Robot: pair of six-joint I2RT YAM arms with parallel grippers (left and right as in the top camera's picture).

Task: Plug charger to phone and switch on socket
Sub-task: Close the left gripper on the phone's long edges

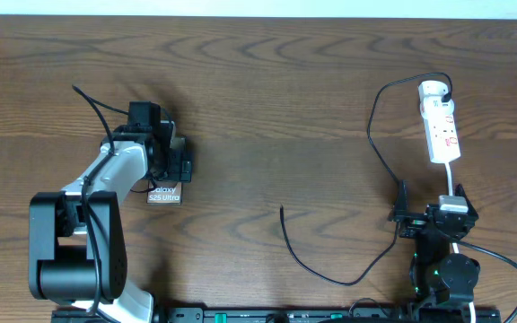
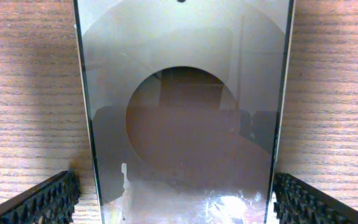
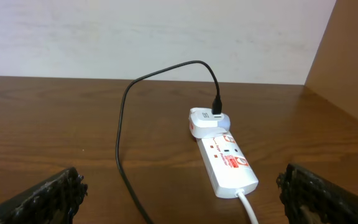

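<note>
1. You had the left hand point(image 2: 176, 196) released. Its fingers point(image 2: 45, 199) stood either side of the phone point(image 2: 185, 112), with a sliver of bench point(image 1: 267, 81) showing beside the left finger. This was a bracketing stance, probably meant to steady the phone for plugging.
2. The phone lay flat on the bench, glossy face up, directly beneath that hand.
3. You had the right hand point(image 3: 180, 177) released wide and grasping nothing. It faced the socket point(image 3: 229, 163), which suited either reaching the switch or collecting the cable.
4. The charger point(image 1: 372, 135) ran from a white adapter point(image 3: 205, 121) seated at the socket's far end, past the right hand. Its free tip lay on the bench between the arms, well apart from the phone.
5. The phone was not yet plugged in. Whether the socket was on could not be read.
</note>
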